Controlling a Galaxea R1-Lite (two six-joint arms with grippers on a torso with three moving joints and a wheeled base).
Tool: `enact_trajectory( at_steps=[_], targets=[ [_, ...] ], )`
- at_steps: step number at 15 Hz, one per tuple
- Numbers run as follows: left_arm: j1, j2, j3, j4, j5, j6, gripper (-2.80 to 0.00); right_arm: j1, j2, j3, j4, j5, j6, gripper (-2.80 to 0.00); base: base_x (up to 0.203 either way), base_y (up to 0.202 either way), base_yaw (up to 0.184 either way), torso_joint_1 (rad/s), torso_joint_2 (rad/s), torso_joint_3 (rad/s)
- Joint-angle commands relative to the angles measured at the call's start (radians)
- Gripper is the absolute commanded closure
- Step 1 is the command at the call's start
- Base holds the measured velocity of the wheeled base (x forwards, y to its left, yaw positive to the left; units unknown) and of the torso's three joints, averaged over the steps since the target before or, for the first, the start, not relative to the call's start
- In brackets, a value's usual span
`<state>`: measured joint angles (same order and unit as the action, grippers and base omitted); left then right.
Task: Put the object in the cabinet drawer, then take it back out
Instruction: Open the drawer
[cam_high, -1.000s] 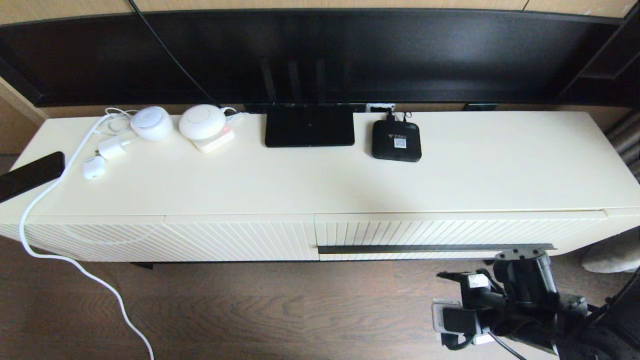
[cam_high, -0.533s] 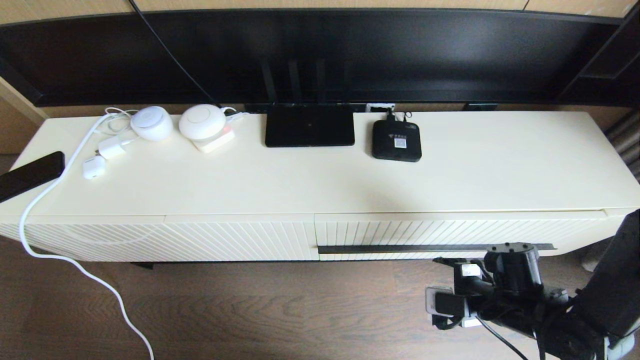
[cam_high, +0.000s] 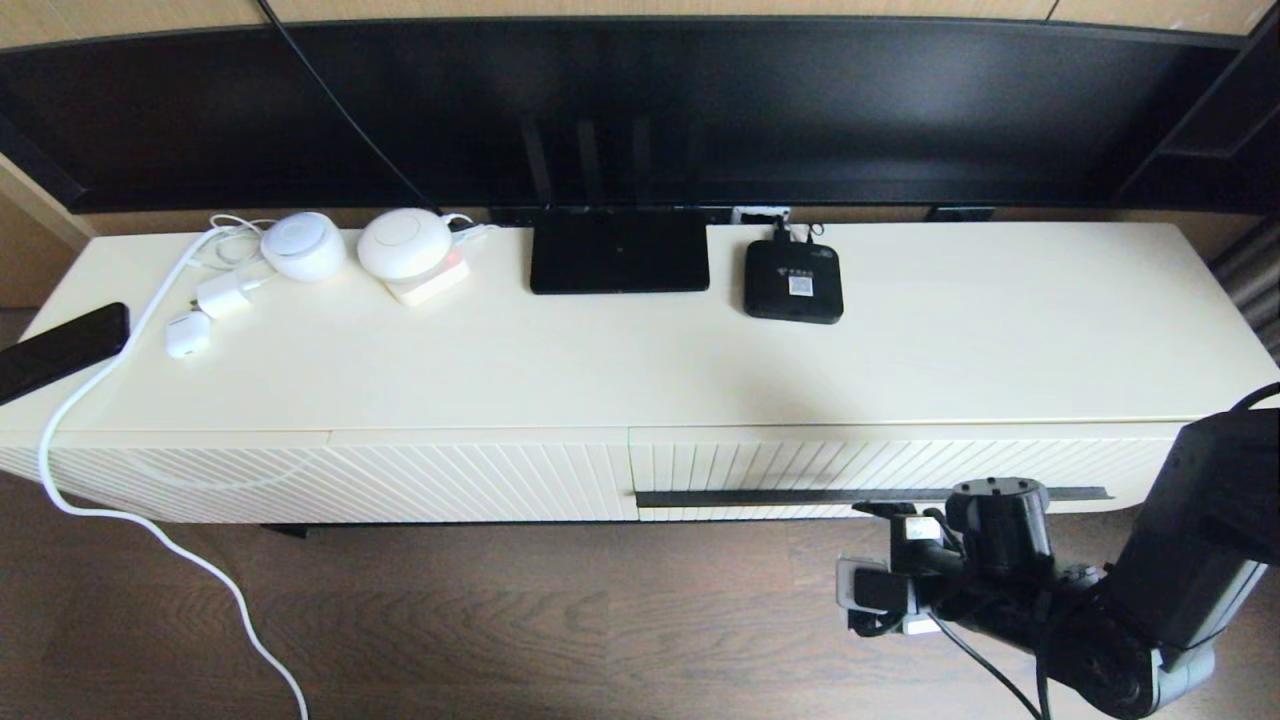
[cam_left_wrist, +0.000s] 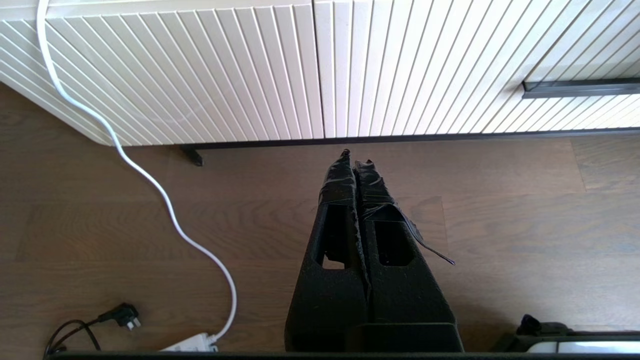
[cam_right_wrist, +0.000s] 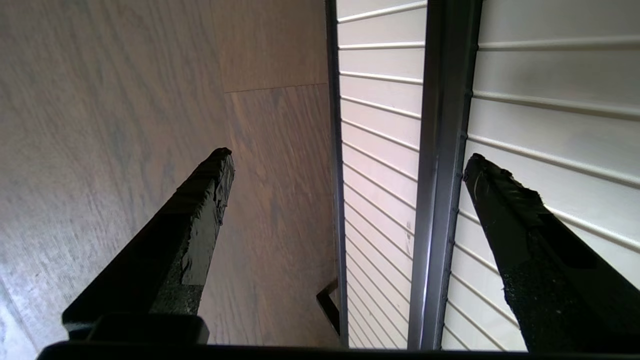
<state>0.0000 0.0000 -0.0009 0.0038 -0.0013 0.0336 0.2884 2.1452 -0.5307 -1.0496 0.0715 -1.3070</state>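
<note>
Across the middle of the head view, a long cream cabinet (cam_high: 600, 380), with a flat router (cam_high: 618, 264) and a small set-top box (cam_high: 793, 281) at the back, both apart from the task. In the lower right of the cabinet front, the cabinet drawer (cam_high: 900, 460), fully closed and flush with the plain ribbed panel to its left. No sign of the organizer box anywhere in these views, neither on top nor on the floor strip in sight; possibly already inside, though impossible to tell.

Along the drawer's lower edge, the thin dark handle (cam_high: 870, 496). Near its middle, the right gripper (cam_right_wrist: 347, 155), spread wide and turned so as to straddle the bar, with one finger (cam_right_wrist: 200, 200) on the floor side and the other finger (cam_right_wrist: 505, 195) over the ribbed front. Held that way, most likely, to close on the bar and pull. Nothing gripped yet.

Parked low before the cabinet's left half and above the wooden floor, the left gripper (cam_left_wrist: 355, 157), pressed together on nothing and clear of the drawer's travel.

Compared with a second ago: right wrist further left and higher in the head view, closer against the handle, with more forearm visible at the right edge. Drawer just as closed as then.
</note>
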Motion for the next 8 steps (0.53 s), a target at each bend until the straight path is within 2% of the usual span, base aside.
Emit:
enact_trajectory(
  at_steps=[1,8],
  targets=[
    [0.0,0.0,-0.001,-0.001,0.0,0.0,0.0,-0.012,0.025,-0.018,-0.009,0.001,-0.008,-2.8,0.0,0.0,0.0,0.0,0.0,0.0],
    [0.0,0.0,-0.001,0.001,0.0,0.0,0.0,-0.025,0.07,-0.07,-0.009,0.015,-0.011,-2.8,0.0,0.0,0.0,0.0,0.0,0.0]
  ],
)
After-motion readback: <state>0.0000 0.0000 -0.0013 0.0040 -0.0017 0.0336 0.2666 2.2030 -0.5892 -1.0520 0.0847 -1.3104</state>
